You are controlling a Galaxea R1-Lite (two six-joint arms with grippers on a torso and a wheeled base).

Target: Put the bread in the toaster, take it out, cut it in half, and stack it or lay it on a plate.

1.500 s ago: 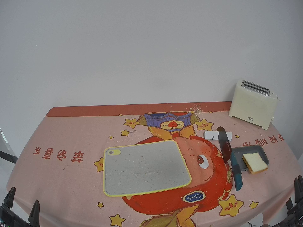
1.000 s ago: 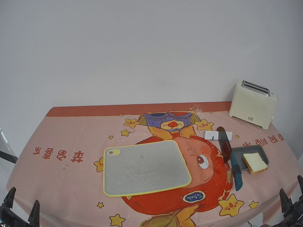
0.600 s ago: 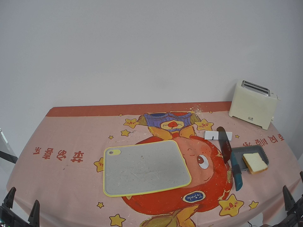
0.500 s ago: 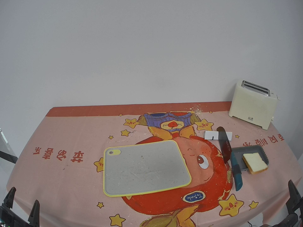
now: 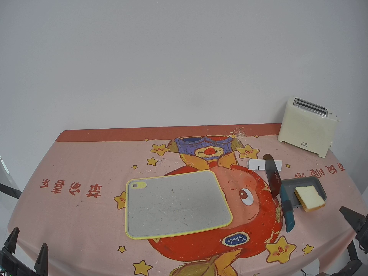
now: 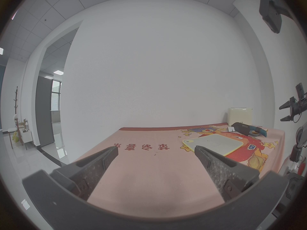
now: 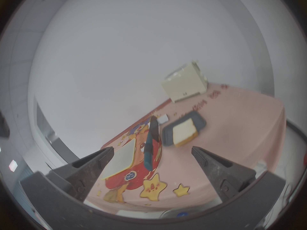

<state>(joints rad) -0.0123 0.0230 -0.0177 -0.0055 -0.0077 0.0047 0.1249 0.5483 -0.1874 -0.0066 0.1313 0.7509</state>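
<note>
From the head: a bread slice [image 5: 309, 197] lies on a grey plate [image 5: 304, 180] at the right of the worktop [image 5: 76, 165], near the toaster [image 5: 308, 126]; the first step seems not yet begun. From the left wrist: the left claw [image 6: 155, 150] hangs spread and empty off the near edge. From the right wrist: the right claw [image 7: 153, 150], spread and empty, faces the bread; next it likely must reach in and pinch the slice.

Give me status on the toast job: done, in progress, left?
Done: nothing visible. The bread lies whole on the grey tray, no slice shows in the toaster slots, the cutting board is bare, and the knife lies beside the tray. In hand: nothing; the left gripper and right gripper are both open and empty, the right one near the bread's side of the table. Left: toasting, removal, cutting, plating.
</note>
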